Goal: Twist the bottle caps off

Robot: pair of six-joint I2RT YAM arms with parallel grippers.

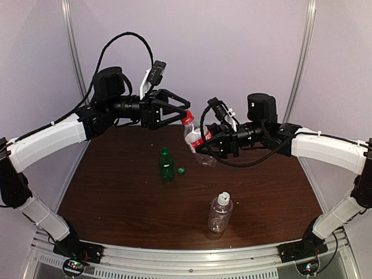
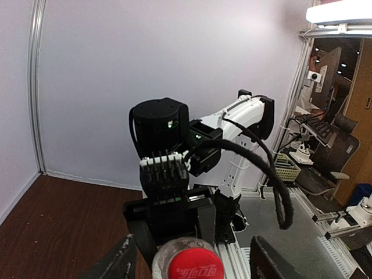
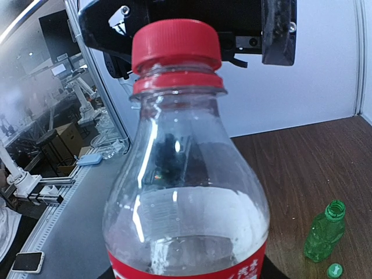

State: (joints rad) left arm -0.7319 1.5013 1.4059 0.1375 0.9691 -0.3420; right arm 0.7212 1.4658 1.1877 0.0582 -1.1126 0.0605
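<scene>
My right gripper is shut on the short clear bottle with the red label and holds it tilted above the table. The bottle fills the right wrist view and hides my fingers there. Its red cap is on, and also shows in the right wrist view. My left gripper is open, with its jaws on either side of the red cap and apart from it. The slim green bottle stands uncapped, its green cap beside it. The ribbed clear bottle stands in front with its white-grey cap on.
The brown table ends in a metal rail at the near edge, where both arm bases stand. Pale walls close the back and sides. The green bottle and the green cap also show low right in the right wrist view.
</scene>
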